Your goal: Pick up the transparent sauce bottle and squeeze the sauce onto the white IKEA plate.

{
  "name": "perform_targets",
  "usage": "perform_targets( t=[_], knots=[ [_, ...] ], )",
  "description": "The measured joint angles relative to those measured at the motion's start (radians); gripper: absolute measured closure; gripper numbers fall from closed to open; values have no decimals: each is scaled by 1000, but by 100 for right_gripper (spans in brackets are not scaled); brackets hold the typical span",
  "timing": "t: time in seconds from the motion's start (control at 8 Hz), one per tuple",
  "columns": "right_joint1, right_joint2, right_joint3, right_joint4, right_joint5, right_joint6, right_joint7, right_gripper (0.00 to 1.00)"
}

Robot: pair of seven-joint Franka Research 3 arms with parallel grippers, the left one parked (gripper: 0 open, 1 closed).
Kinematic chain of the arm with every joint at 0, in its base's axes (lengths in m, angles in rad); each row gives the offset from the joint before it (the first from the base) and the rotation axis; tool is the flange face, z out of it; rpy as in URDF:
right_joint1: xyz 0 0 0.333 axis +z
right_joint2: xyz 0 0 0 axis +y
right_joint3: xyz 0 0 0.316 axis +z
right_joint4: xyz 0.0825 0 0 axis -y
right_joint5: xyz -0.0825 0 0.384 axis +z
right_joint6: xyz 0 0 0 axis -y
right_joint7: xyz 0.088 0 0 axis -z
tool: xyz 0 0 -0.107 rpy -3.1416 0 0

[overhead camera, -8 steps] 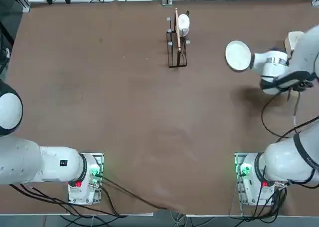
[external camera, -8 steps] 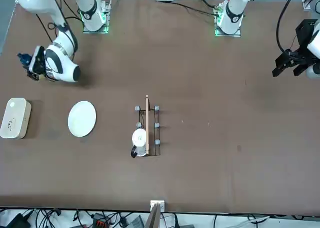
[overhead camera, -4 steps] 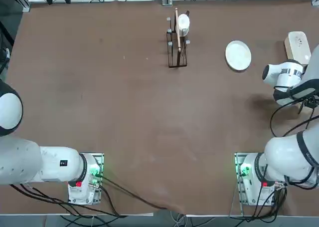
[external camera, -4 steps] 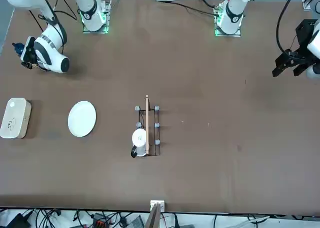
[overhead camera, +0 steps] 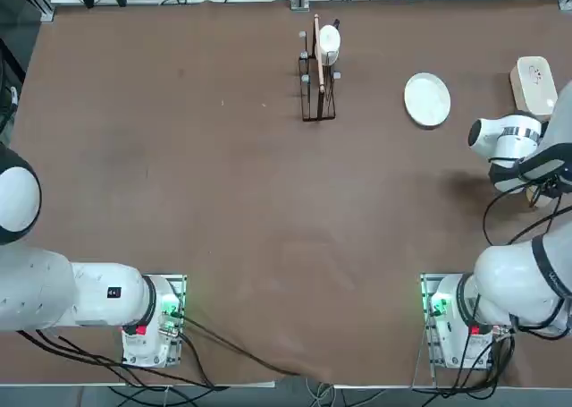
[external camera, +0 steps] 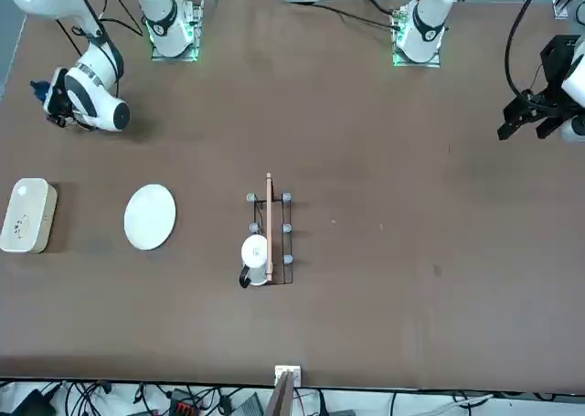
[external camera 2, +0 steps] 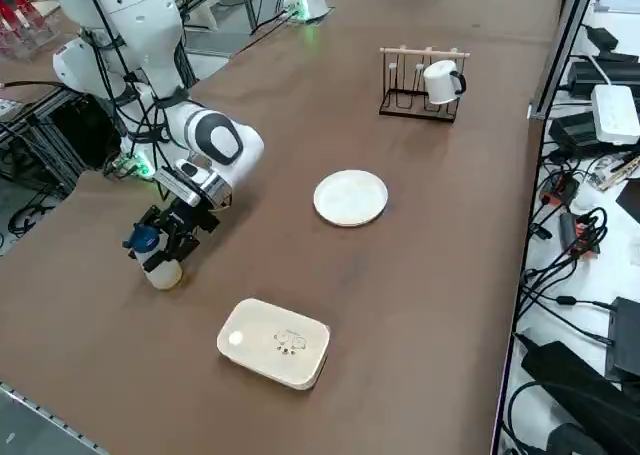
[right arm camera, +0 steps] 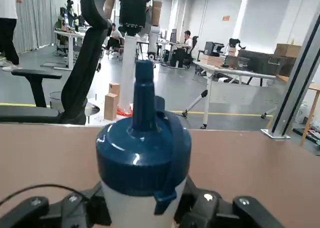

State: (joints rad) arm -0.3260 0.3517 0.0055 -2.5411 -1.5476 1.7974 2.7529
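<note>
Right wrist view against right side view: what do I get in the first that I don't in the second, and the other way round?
Only the right wrist view: the room beyond, with a standing person, a black chair and cardboard boxes.

Only the right side view: the white plate, the white rounded box, and the rack with a white mug.

Both: the bottle with its dark blue nozzle cap, the right hand closed around its body, and the brown table.
</note>
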Motion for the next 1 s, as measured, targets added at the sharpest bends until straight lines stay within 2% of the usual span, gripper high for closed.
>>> perform_targets(
  t=[0.25,0.62,1.0],
  knots=[
    [0,8,0,0,0,3,1,53],
    [0,9,0,0,0,3,1,3],
    [0,11,2,0,0,4,1,0]
  ],
)
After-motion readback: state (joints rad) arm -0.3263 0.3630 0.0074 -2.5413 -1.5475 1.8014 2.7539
